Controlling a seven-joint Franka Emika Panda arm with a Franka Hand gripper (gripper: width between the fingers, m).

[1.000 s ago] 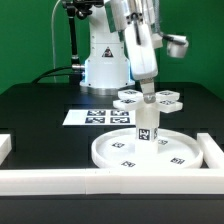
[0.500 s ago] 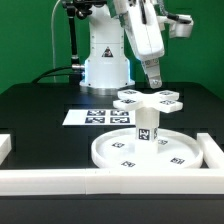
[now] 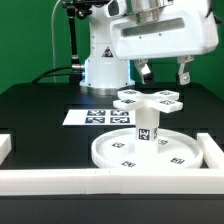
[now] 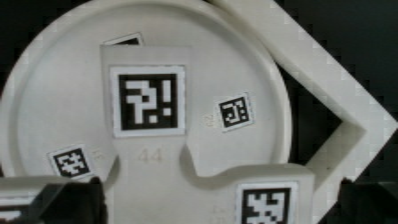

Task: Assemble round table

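The round disc [image 3: 150,152] lies flat by the front wall. The short post [image 3: 146,129] stands upright on it, and the cross-shaped piece [image 3: 148,98] sits on top of the post. My gripper [image 3: 164,72] hangs above the cross-shaped piece, apart from it, open and empty. In the wrist view the disc [image 4: 178,60] fills the frame with its tags. A tagged white arm of the cross-shaped piece [image 4: 267,203] shows between my dark fingers [image 4: 39,200]; the gripper [image 4: 214,208] is open around nothing.
The marker board [image 3: 92,116] lies behind the disc on the black table. The white border wall [image 3: 60,180] runs along the front and up both sides, and shows in the wrist view [image 4: 329,85]. The robot base [image 3: 104,62] stands at the back.
The gripper has let go near the top of the post, risen and turned, and its fingers now stand wide apart above the cross-shaped piece. The table parts have not moved.
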